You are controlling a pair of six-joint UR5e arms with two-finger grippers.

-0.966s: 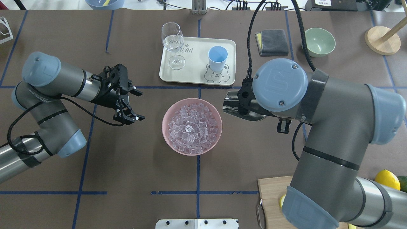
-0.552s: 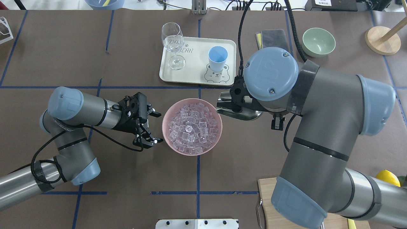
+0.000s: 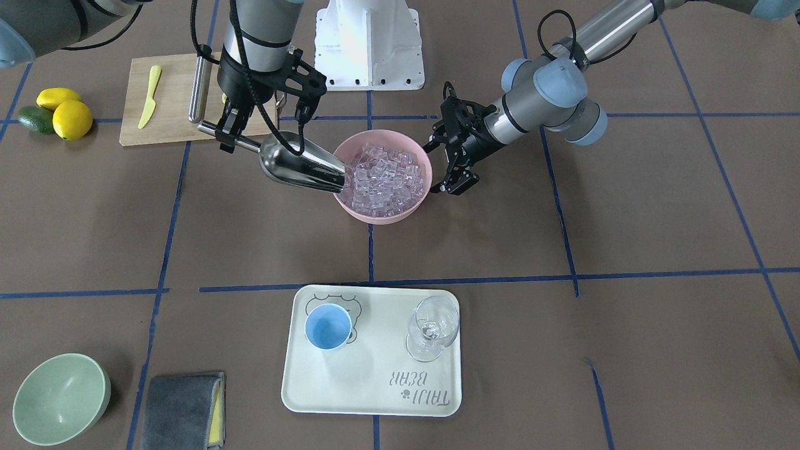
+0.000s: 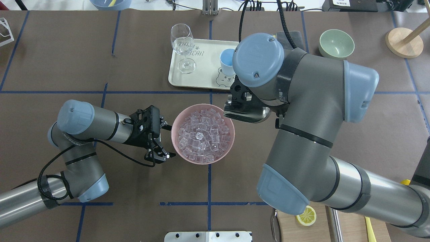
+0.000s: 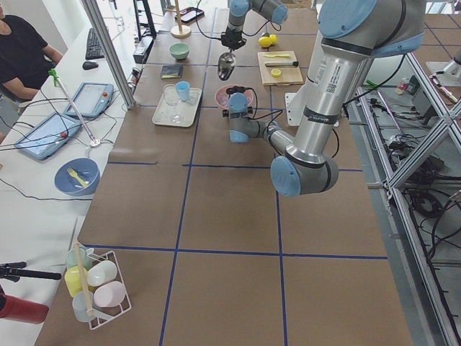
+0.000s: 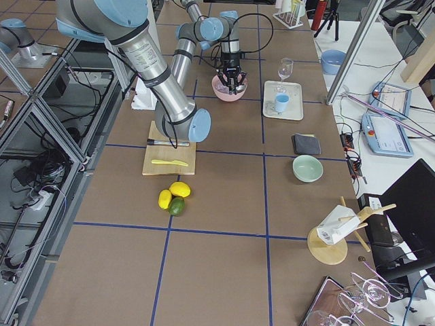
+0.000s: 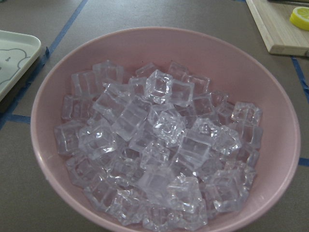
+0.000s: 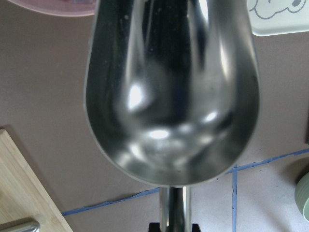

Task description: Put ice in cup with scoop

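Observation:
The ice (image 3: 387,178) fills a pink bowl (image 3: 381,215) at the table's middle; the bowl (image 4: 201,160) and its ice (image 7: 159,145) also show in the overhead and left wrist views. My right gripper (image 3: 232,139) is shut on the thin handle of the steel scoop (image 3: 300,164). The scoop is tilted, with its mouth at the bowl's rim. Its trough (image 8: 171,96) is empty. My left gripper (image 4: 169,140) is open and empty, close beside the bowl's other side. The light-blue cup (image 3: 328,326) stands empty on the cream tray (image 3: 375,394). In the overhead view the cup (image 4: 226,60) is partly hidden by my right arm.
A wine glass (image 3: 431,328) stands on the tray beside the cup. A pale green bowl (image 3: 59,397) and a grey cloth (image 3: 181,409) lie off the tray's side. A cutting board (image 3: 169,125) with a yellow knife, and lemons (image 3: 69,119), lie near my right arm's base.
My left gripper has moved to the right, up to the bowl's side. My right arm has carried the scoop toward the bowl's rim and now covers part of the cup from overhead.

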